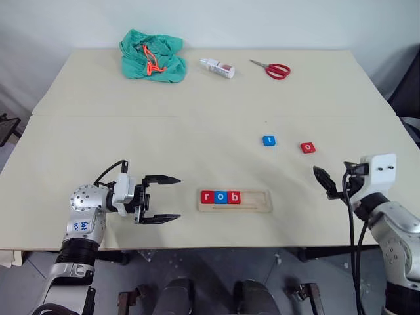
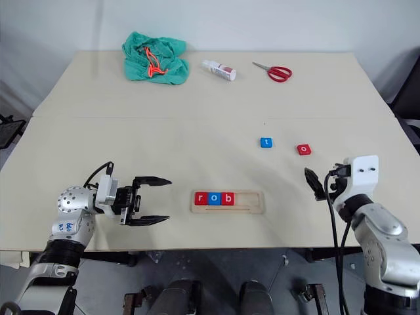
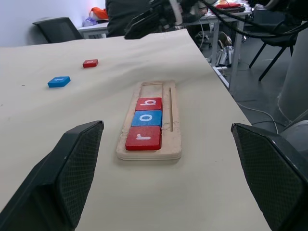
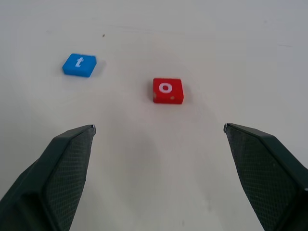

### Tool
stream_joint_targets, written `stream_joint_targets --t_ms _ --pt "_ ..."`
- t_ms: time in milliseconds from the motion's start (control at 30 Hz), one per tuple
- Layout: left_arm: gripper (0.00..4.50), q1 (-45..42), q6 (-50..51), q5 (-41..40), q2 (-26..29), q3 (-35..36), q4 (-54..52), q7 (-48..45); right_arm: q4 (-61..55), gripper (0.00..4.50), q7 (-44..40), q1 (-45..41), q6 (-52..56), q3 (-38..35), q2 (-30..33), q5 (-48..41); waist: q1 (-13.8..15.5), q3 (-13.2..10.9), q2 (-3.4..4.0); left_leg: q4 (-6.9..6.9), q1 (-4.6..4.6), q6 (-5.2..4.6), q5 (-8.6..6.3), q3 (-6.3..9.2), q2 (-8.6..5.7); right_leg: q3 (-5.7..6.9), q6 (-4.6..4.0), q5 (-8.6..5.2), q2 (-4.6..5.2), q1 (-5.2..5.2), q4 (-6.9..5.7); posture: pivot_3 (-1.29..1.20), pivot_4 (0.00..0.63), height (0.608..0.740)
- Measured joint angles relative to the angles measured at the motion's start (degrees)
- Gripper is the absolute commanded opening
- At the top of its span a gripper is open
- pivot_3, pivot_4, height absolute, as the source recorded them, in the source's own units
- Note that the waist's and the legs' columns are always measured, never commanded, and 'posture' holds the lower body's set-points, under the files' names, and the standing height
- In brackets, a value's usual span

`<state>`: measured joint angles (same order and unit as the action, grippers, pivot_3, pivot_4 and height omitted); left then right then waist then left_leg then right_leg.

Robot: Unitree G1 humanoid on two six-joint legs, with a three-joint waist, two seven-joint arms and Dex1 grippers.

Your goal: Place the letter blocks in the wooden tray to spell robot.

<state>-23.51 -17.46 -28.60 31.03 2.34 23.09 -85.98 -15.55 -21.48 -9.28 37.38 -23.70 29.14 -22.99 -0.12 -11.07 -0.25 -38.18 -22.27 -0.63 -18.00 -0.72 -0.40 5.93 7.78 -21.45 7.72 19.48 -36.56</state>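
Observation:
The wooden tray [image 1: 256, 201] lies near the table's front edge. Three letter blocks sit in its left end: a red r [image 1: 207, 196], a blue o [image 1: 221, 197] and a red b [image 1: 234, 197]. A blue t block [image 1: 268, 140] and a red o block [image 1: 308, 147] lie loose on the table, farther back and to the right. My left gripper [image 1: 178, 197] hovers left of the tray, pointing at it, open and empty. My right gripper [image 4: 159, 127] is open and empty, with the red o block [image 4: 168, 90] just ahead of it and the blue t [image 4: 79, 65] farther off.
At the table's far side lie a crumpled green cloth with an orange cord [image 1: 152, 56], a small white bottle [image 1: 217, 67] and red-handled scissors [image 1: 272, 68]. A seam [image 1: 98, 117] crosses the tabletop. The front edge runs just below the tray.

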Motion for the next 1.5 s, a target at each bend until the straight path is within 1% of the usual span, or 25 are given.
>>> stream_joint_targets --t_ms 133,167,300,367,500,600,833,867,933,967,1133,1200,1267,1333,1367,1500 --pt "4.50 1.2 0.3 -0.2 0.2 0.0 -1.4 0.0 9.9 4.48 -0.4 -8.2 -0.9 3.3 0.2 1.2 -0.2 0.0 0.00 0.00 0.00 0.00 0.00 -0.03 0.01 0.00 0.00 0.00 0.00 0.03 0.00 0.00 0.150 0.740" --pt "4.50 1.6 0.4 -0.3 0.3 0.0 -2.2 0.0 13.8 4.48 -0.5 -11.1 -1.6 4.0 0.3 1.8 -0.2 0.0 0.00 0.00 0.00 0.00 0.00 -0.02 0.02 0.00 0.00 0.00 0.00 0.03 0.00 0.00 0.150 0.740" --pt "4.50 3.5 1.0 -0.6 0.8 0.1 -4.9 0.0 27.4 4.48 -1.4 -19.1 -6.7 6.7 0.3 4.6 -0.2 0.0 0.00 0.03 -0.01 0.00 0.00 0.00 0.01 0.02 0.00 0.00 0.01 0.05 -0.03 0.00 0.150 0.740" --pt "4.50 4.6 1.4 -0.7 0.9 0.2 -5.8 0.1 33.3 4.48 -1.9 -21.8 -9.5 7.7 0.3 5.7 -0.2 0.0 0.00 0.03 -0.03 0.00 0.00 0.01 0.01 0.03 0.00 0.00 0.01 0.05 -0.02 0.00 0.150 0.740" --pt "4.50 6.1 2.0 -0.8 1.3 0.8 -7.6 0.1 42.0 4.48 -3.0 -25.2 -14.6 8.6 0.3 7.5 -0.2 0.0 0.01 0.03 -0.04 0.00 0.00 0.01 0.01 0.03 0.00 0.00 0.02 0.06 -0.01 0.00 0.150 0.740" --pt "4.50 7.5 2.4 -0.8 1.6 1.5 -9.5 0.2 49.0 4.48 -3.8 -28.2 -18.2 10.2 0.1 9.5 -0.8 0.0 0.01 0.04 -0.04 0.00 0.00 0.01 0.03 0.04 0.00 0.00 0.01 0.06 -0.02 0.00 0.150 0.740" --pt "4.50 8.7 3.0 -0.8 1.6 2.2 -11.1 0.9 57.9 4.48 -4.7 -32.2 -25.3 11.6 -0.6 11.0 -1.6 0.0 0.01 0.03 -0.02 0.00 0.00 0.02 0.04 0.05 0.00 0.00 0.00 0.03 -0.02 0.00 0.150 0.740" --pt "4.50 8.7 3.0 -0.8 1.6 2.2 -11.1 0.9 59.1 4.09 -4.6 -32.9 -26.0 11.6 -0.8 11.2 -1.6 0.0 0.01 0.03 -0.02 0.00 0.00 0.02 0.05 0.05 0.00 0.00 0.00 0.03 -0.02 0.00 0.150 0.740" --pt "4.50 8.7 3.0 -0.8 1.6 2.2 -11.1 1.0 60.8 3.56 -4.4 -33.8 -26.8 11.6 -0.8 11.5 -1.6 0.0 0.01 0.02 -0.01 0.00 0.00 0.02 0.06 0.04 0.00 0.00 0.00 0.02 -0.02 0.00 0.150 0.740" --pt "4.50 8.7 3.0 -0.8 1.6 2.2 -11.1 1.1 61.3 3.18 -4.4 -34.1 -27.2 11.7 -0.9 11.6 -1.6 0.0 0.01 0.02 -0.01 0.00 0.00 0.02 0.06 0.04 0.00 0.00 0.00 0.02 -0.03 0.00 0.150 0.740" --pt "4.50 8.5 2.6 -0.8 1.6 2.2 -10.9 1.2 58.3 1.48 -3.7 -32.4 -27.4 11.8 -2.1 11.5 -1.4 0.0 0.01 0.00 -0.02 0.00 0.00 0.08 0.05 0.04 0.00 0.00 0.01 0.00 -0.04 0.00 0.150 0.740" --pt "4.50 8.4 2.4 -0.7 1.6 2.2 -10.8 1.2 54.1 1.47 -3.1 -30.1 -26.0 11.7 -2.2 11.1 -1.3 0.0 0.01 0.01 -0.04 0.00 0.00 0.11 0.03 0.04 0.00 0.00 0.01 0.01 -0.05 0.00 0.150 0.740" --pt "4.50 8.1 2.4 -0.7 1.5 2.2 -10.4 1.1 46.6 1.47 -2.4 -25.9 -22.7 11.4 -2.4 10.2 -1.3 0.0 0.01 0.02 -0.06 0.00 0.00 0.15 0.03 0.05 0.00 0.00 0.01 0.04 -0.07 0.00 0.150 0.740" --pt "4.50 7.7 2.3 -0.7 1.4 2.1 -9.7 0.6 36.7 1.47 -1.3 -20.6 -18.4 11.2 -2.9 8.9 -1.2 0.0 0.01 0.06 -0.08 0.00 0.00 0.15 0.04 0.05 0.00 0.00 0.01 0.08 -0.09 0.00 0.150 0.740" --pt "4.50 7.6 2.3 -0.7 1.4 2.2 -9.0 0.1 28.3 1.47 -0.4 -16.0 -14.8 11.1 -3.7 7.5 -1.2 0.0 0.01 0.08 -0.08 0.00 0.00 0.17 0.05 0.05 0.00 0.00 0.00 0.11 -0.15 0.00 0.150 0.740" --pt "4.50 6.5 2.2 -0.7 1.1 1.9 -8.2 0.0 10.6 1.47 2.7 -8.2 -4.9 10.5 -5.0 4.2 -1.3 0.0 0.02 0.05 -0.07 0.01 0.00 0.06 0.02 0.00 0.00 0.00 0.03 0.13 -0.16 0.00 0.150 0.740"
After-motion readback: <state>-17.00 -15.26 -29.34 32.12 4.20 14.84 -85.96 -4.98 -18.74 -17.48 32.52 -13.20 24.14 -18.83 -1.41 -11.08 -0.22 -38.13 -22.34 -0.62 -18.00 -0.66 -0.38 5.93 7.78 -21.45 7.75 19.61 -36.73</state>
